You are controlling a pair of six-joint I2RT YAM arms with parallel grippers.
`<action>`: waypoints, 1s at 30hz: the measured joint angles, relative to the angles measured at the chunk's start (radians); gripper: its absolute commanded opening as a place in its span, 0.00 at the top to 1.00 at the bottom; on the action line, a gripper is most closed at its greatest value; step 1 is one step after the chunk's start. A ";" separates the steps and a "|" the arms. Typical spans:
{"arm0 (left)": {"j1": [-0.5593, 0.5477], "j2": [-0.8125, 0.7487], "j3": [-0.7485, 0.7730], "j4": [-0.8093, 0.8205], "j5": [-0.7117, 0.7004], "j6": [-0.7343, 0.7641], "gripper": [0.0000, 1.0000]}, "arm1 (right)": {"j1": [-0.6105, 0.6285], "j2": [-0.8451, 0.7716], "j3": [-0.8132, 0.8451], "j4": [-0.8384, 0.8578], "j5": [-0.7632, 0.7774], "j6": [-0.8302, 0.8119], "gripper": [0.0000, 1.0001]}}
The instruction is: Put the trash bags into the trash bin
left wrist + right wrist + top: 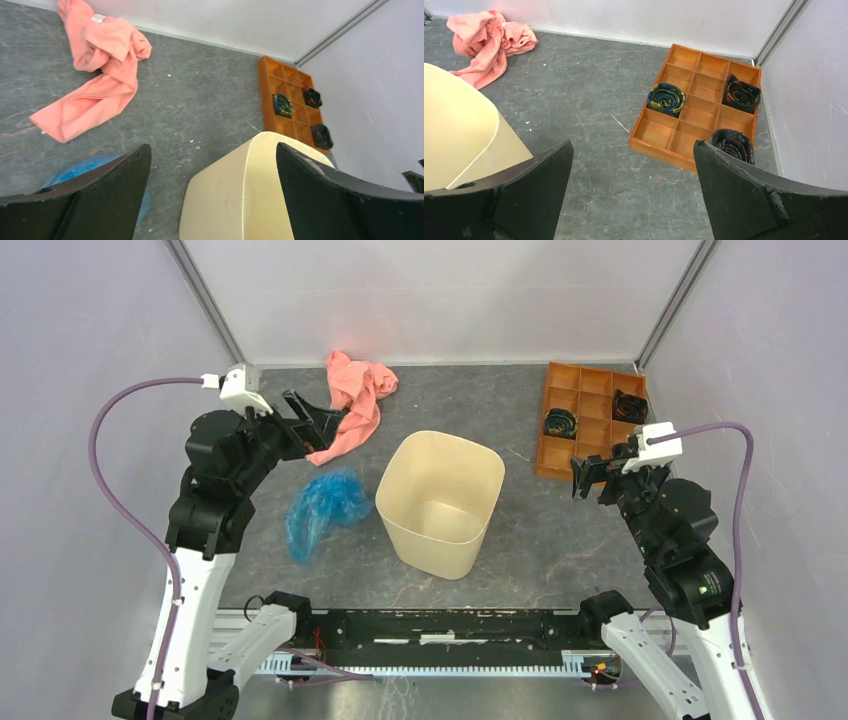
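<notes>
Both my tools are spread wide and empty. My left gripper hangs up and to the left of the bin, and my right gripper hangs off the bin's right side. The blue bag lies crumpled on the table just left of the bin, so near its wall that I can't tell whether they touch. Nothing is in the bin yet, so as I read it the step in hand is the reach, and it falls to my left arm. I'd bring the open fingers down and back toward the bunched heap nearest the bin, not the thin tail trailing away from it. The film looks slippery, so I'd pinch a thick fold rather than one skin. Then I'd lift high enough for the dangling part to clear the rim, and let go only when I'm over the middle of the mouth. Now the edges — the bin's left rim stands tall beside the bag and the bin looks light, so a low sideways sweep could shove or tip it. The pink cloth lies beyond the bin to its far left, and I'd keep my fingers out of it. The orange tray sits well off the bin's far right, out of my way. There's open floor in front of the bin and to its right — room for my right arm to steady the wall if needed.
</notes>
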 measured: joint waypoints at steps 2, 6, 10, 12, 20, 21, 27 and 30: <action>0.001 -0.007 0.004 -0.025 -0.019 0.023 0.00 | -0.002 0.009 0.000 0.002 -0.011 0.000 0.02; 0.001 -0.007 0.000 -0.066 -0.045 0.047 0.00 | -0.003 0.014 0.000 0.005 -0.047 0.000 0.02; 0.004 0.009 -0.040 -0.102 -0.082 0.047 0.00 | -0.004 -0.012 -0.025 0.047 -0.121 0.007 0.02; 0.020 0.038 -0.049 -0.117 -0.108 0.047 0.00 | -0.004 -0.016 -0.033 0.052 -0.163 0.010 0.02; 0.201 0.201 -0.138 -0.061 -0.083 0.045 0.00 | -0.004 0.041 -0.019 0.038 -0.259 0.004 0.02; 0.217 0.217 -0.154 -0.047 -0.071 0.046 0.00 | -0.004 0.047 -0.016 0.037 -0.276 0.003 0.02; 0.236 0.314 -0.278 0.028 0.056 0.046 0.00 | -0.004 0.013 -0.030 0.050 -0.324 -0.021 0.02; 0.235 0.338 -0.333 0.043 0.100 0.046 0.05 | -0.004 0.025 -0.031 0.051 -0.326 -0.051 0.02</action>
